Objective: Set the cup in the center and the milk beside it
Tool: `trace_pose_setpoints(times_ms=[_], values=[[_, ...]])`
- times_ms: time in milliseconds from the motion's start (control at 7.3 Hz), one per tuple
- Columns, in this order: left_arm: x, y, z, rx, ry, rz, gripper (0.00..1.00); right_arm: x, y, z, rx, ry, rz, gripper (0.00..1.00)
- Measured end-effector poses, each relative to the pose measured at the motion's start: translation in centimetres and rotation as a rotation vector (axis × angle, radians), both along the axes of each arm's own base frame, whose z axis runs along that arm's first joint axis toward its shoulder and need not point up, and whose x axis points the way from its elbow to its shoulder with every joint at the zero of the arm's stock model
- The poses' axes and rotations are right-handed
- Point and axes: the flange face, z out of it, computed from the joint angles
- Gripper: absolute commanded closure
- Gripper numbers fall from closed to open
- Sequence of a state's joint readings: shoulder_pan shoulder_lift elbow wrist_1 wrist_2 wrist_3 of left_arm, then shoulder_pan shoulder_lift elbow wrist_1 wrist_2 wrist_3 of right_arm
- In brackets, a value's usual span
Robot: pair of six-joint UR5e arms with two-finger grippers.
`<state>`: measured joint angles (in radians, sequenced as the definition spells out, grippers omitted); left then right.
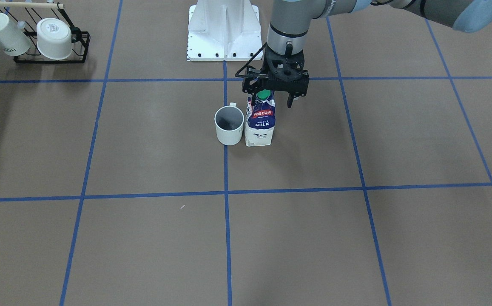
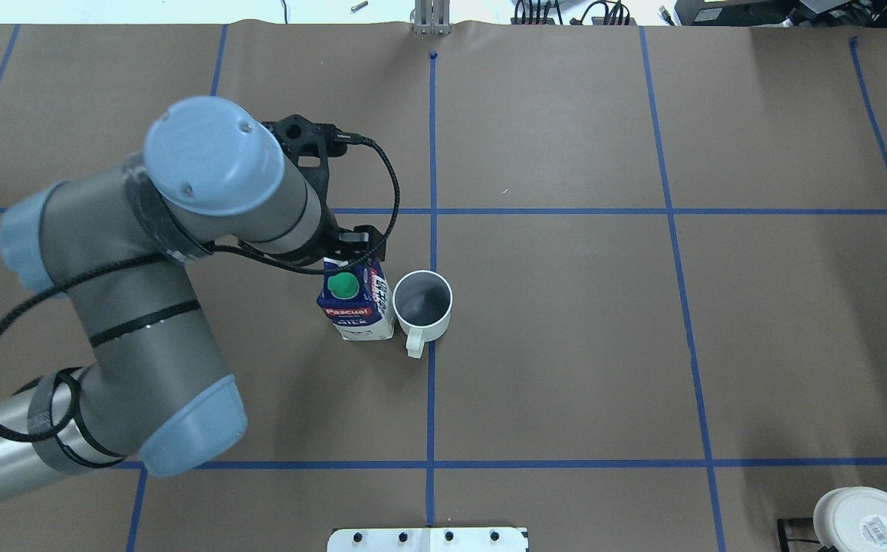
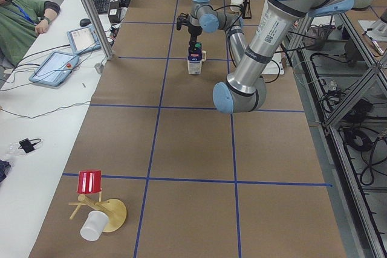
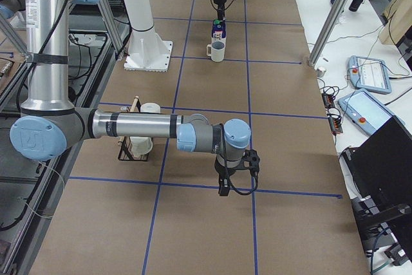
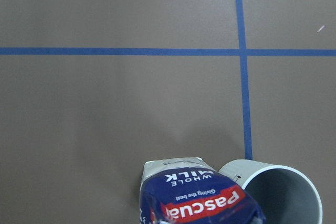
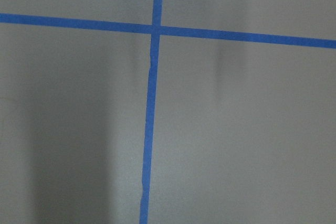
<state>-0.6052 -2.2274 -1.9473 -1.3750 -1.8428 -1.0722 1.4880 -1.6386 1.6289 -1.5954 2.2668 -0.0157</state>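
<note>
My left fingers (image 1: 290, 101) hang open above the Pascual milk carton (image 1: 260, 123), gripping nothing. It stands upright at the middle of the table (image 1: 356, 238), with the white mug (image 1: 229, 125) just beside it on the right. My right fingers (image 4: 223, 188) are open, too.

brown blue-taped table (image 1: 143, 238): cup (image 1: 229, 127) and milk (image 1: 260, 125) side by side at center (image 1: 226, 163), black rack (image 1: 82, 49) near 1 corner.
</note>
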Motion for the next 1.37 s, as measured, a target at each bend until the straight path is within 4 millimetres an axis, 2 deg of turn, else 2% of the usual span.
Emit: trace_pose_setpoints(times_ms=[137, 274, 411, 685, 822, 1096, 1370], values=[[-3.5, -2.2, 0.9, 0.037, -0.036, 0.044, 0.01, 0.0, 0.0, 0.2, -0.003, 0.001, 0.000, 0.00], [-8.3, -5.0, 3.1, 0.087, -0.069, 0.112, 0.01, 0.0, 0.1, 0.4, -0.006, 0.001, -0.001, 0.00], [-13.6, -7.6, 6.3, 0.133, -0.097, 0.179, 0.01, 0.0, 0.1, 0.5, -0.008, 0.002, -0.001, 0.00], [-24.3, -11.4, 14.3, 0.163, -0.140, 0.252, 0.01, 0.0, 0.1, 0.5, -0.008, 0.002, -0.002, 0.00], [-29.1, -12.5, 19.3, 0.154, -0.162, 0.286, 0.01, 0.0, 0.1, 0.5, -0.007, 0.002, -0.003, 0.00], [-37.5, -13.4, 29.6, 0.103, -0.207, 0.323, 0.01, 0.0, 0.1, 0.5, -0.005, 0.004, -0.005, 0.00], [-45.5, -12.9, 38.1, 0.012, -0.212, 0.270, 0.01, 0.1, 0.1, 0.5, 0.001, 0.008, -0.007, 0.00]])
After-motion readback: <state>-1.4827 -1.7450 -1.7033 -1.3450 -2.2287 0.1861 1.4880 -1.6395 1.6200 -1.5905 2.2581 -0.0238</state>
